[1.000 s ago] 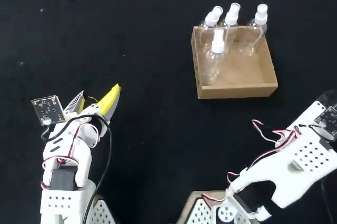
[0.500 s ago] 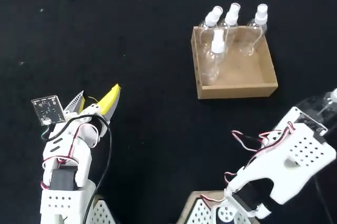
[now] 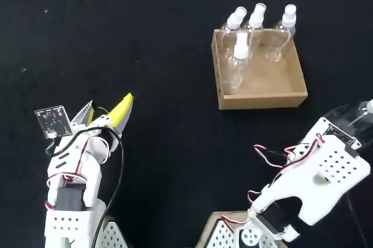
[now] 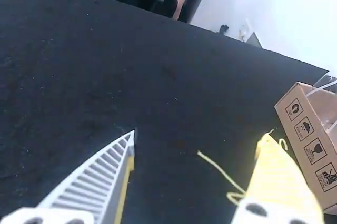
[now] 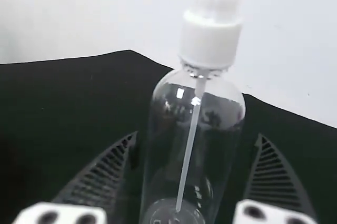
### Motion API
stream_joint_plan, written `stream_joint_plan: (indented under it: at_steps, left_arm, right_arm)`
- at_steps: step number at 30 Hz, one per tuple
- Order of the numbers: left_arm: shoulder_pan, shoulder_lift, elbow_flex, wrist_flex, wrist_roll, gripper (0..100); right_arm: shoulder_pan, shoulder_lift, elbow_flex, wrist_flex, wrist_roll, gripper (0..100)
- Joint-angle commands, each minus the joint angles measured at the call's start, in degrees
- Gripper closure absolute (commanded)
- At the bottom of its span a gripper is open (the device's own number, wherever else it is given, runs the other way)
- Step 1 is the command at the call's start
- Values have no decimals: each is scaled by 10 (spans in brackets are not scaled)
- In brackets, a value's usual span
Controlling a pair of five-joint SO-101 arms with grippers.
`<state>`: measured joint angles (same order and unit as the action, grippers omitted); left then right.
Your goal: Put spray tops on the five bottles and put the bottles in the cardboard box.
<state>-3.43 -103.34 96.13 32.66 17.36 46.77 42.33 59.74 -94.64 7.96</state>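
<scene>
Though outside the cardboard box (image 3: 262, 101), bottle (image 5: 192, 145) between the right hand's open fingers.

I am keeping my left arm (image 3: 76, 172) folded low at the near left, its wrist pointing far and slightly right. My left gripper (image 3: 108, 101) is hanging just over the table with its jaws spread wide and nothing between them. My right arm (image 3: 317, 184) is stretching from the near middle out to the right edge. My right gripper (image 5: 196, 145) is open around a bottle (image 5: 192, 129).
</scene>
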Motion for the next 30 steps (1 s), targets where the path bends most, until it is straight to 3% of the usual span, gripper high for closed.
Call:
stream_joint_plan:
  at_steps: [1,11,30]
  left_arm:
    - [-5,-5,13,2,1,657]
    - [-5,-5,13,2,2,657]
    - [-5,-5,13,2,1,657]
  right_arm:
    - [-8,-4,2,-16,3,726]
    - [-5,-34,17,-20,4,724]
    - [-5,-359,284,-20,4,727]
